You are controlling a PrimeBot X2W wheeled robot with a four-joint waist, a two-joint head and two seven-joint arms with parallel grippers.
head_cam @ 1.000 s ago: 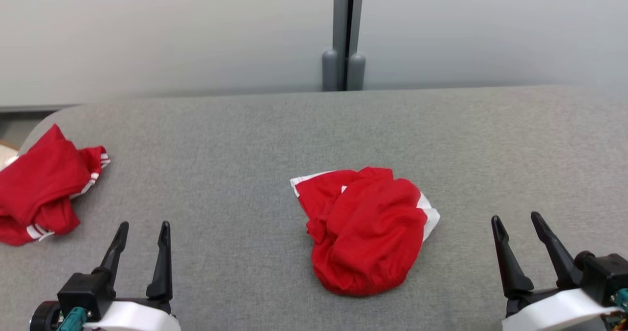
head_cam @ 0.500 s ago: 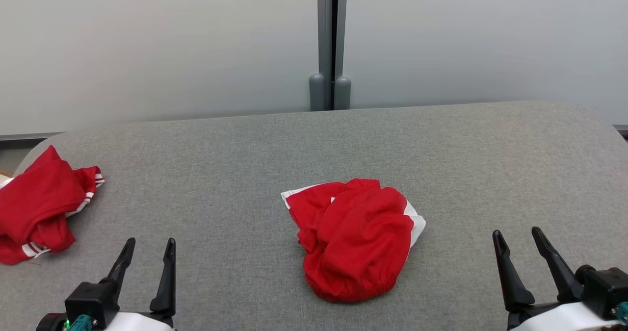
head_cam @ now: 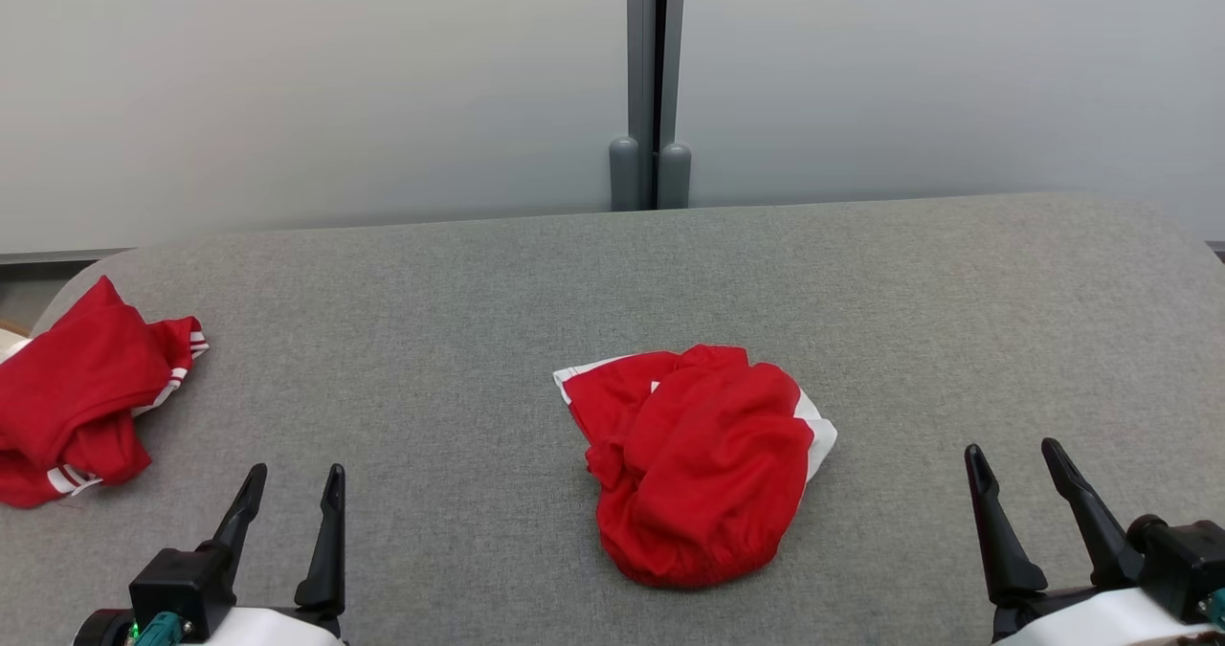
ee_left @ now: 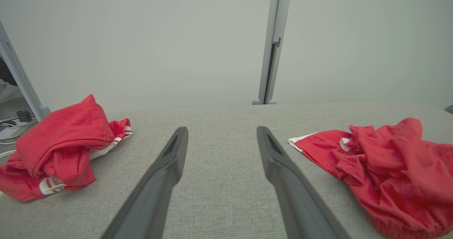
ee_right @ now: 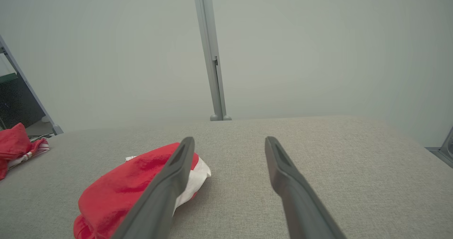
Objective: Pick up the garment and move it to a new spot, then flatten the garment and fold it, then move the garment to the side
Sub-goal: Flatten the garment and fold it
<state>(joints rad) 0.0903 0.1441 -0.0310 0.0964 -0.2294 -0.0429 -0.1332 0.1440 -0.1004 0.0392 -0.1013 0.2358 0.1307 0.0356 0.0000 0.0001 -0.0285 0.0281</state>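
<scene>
Head cam high, downward; 2 wrist cams low, forward; share garment point(head_cam: 703, 464)

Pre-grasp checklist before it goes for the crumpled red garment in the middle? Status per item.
1. Left gripper open, holding nothing: ok.
2. Right gripper open, holding nothing: ok.
3. Crumpled red garment with white trim lies between both grippers, touched by neither: ok.
4. Garment flat: not ok, bunched in a heap.
5. Second red garment with striped white trim lies apart, at the left edge of the grey fabric tabletop: ok.
6. Which layers and hems lie under the heap, for a clean pinch: cannot tell.
</scene>
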